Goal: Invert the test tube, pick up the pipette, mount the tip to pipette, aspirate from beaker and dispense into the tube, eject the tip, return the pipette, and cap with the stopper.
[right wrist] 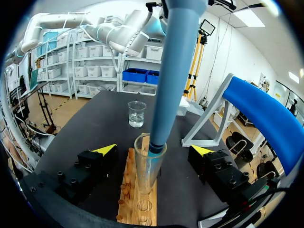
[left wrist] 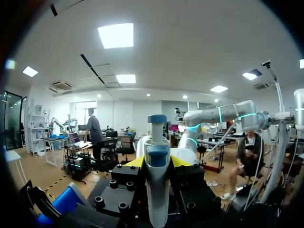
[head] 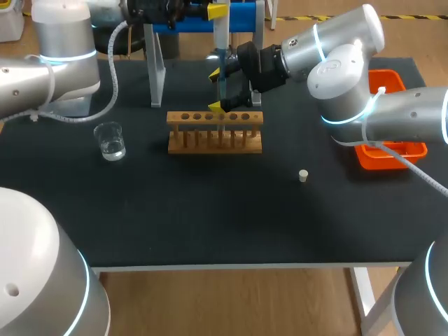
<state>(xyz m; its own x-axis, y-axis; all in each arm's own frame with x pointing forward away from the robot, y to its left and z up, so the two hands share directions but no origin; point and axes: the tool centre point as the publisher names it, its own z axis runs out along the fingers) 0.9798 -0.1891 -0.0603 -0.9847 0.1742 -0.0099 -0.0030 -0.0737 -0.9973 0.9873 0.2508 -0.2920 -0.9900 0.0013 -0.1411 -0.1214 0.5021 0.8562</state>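
Pipette pinched in left end effector, down in test tube, right end effector spread, black table.

Tally on the table:
- wooden test-tube rack: one, centre
- test tube: one
- pipette: one
- glass beaker: one, left
- stopper: one, near right
- orange bin: one, right edge
- blue-topped stand: one, far side
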